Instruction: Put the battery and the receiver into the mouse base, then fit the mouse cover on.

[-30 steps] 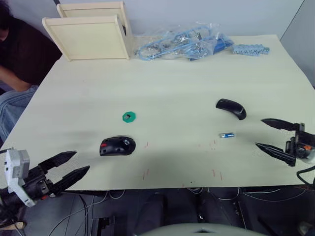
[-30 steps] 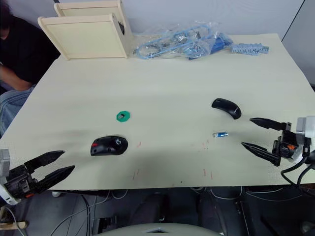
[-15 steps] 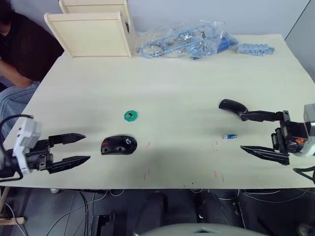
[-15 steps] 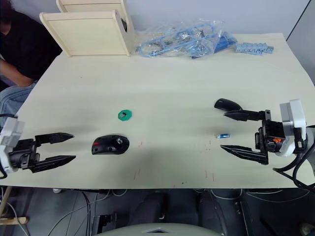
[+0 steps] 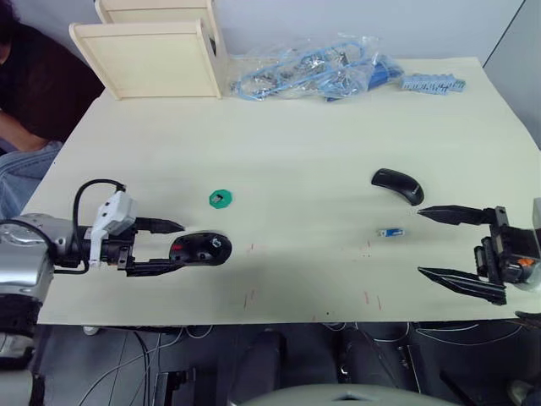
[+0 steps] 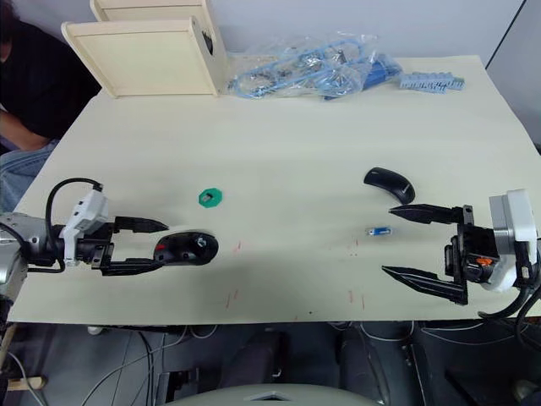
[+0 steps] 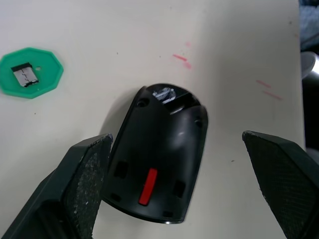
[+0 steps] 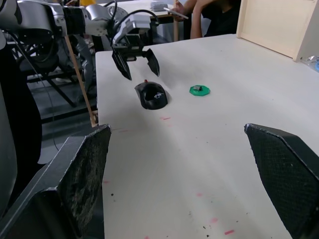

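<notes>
Now left gripper (image 5: 173, 247) spread wide around mouse base (image 5: 201, 249) near table's (image 5: 296, 152) front edge. Right gripper (image 6: 401, 241) likewise apart, near battery (image 6: 379, 231). Base likely light, rigid, slick; grip flat sides.

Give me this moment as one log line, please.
left gripper: open, straddling mouse base | right gripper: open, near battery | mouse cover: untouched

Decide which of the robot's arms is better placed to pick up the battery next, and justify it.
Right. The open right gripper sits just beside the battery, while the left gripper is across the table at the mouse base.
</notes>
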`<state>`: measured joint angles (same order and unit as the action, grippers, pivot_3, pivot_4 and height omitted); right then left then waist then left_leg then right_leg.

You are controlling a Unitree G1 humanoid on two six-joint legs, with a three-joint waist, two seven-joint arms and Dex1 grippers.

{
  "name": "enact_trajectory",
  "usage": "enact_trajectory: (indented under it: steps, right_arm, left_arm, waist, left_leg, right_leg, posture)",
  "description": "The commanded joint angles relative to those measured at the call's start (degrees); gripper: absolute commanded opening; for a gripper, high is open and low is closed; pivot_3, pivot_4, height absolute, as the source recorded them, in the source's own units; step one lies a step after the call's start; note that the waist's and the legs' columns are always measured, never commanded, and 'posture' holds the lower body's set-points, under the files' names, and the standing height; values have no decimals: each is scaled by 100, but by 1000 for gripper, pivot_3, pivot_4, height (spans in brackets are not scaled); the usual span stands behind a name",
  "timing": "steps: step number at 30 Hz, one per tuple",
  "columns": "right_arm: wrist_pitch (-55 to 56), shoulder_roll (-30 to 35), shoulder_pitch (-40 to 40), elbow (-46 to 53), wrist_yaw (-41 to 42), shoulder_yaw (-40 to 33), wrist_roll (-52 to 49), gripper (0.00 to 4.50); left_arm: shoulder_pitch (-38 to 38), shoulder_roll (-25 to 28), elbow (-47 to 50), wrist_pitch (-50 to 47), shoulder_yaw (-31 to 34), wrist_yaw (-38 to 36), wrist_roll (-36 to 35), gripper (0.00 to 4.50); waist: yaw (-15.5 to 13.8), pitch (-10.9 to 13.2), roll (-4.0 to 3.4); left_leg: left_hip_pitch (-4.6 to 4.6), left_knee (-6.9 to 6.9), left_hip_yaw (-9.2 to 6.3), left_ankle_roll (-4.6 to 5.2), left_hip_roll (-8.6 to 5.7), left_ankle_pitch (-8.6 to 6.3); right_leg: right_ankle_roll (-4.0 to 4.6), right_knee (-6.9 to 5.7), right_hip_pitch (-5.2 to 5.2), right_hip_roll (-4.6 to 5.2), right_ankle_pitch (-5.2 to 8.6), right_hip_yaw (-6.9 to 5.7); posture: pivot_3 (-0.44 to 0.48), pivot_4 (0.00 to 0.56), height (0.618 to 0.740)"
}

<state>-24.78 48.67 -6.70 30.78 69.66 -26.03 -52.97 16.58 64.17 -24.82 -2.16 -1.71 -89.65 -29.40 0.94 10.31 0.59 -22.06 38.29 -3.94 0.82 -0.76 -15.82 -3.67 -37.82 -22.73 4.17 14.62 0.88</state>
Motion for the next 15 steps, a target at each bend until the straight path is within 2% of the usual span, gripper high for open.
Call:
enact_trajectory:
  steps: [1,4,15]
  right_arm:
    - [120,-22,-104,239,24,-303,-126,4500]
    - [258,-78,-288,306,119,-399,-78,4500]
    - [810,-455,-829,440,207,-569,79,4500]
  left_arm:
    - [315,133,-282,399,-318,-285,3,4448]
    - [591,79,-558,722,-651,-285,70,4448]
    - [1048,-15,-1045,1210,-1220,-285,65,4448]
  waist:
    - [-6,1,1]
    - [-36,1,3]
    - [-15,3,9]
  left_leg:
    - [1,1,1,0,1,0]
    - [0,3,1,0,0,0]
    - [6,4,17,1,0,0]
  right_leg:
    - [0,-1,0,-4,0,2]
    - [1,-4,0,-8,0,0]
    - [0,-12,0,-12,0,11]
  posture:
    - [0,150,740]
    - [0,150,740]
    - [0,150,740]
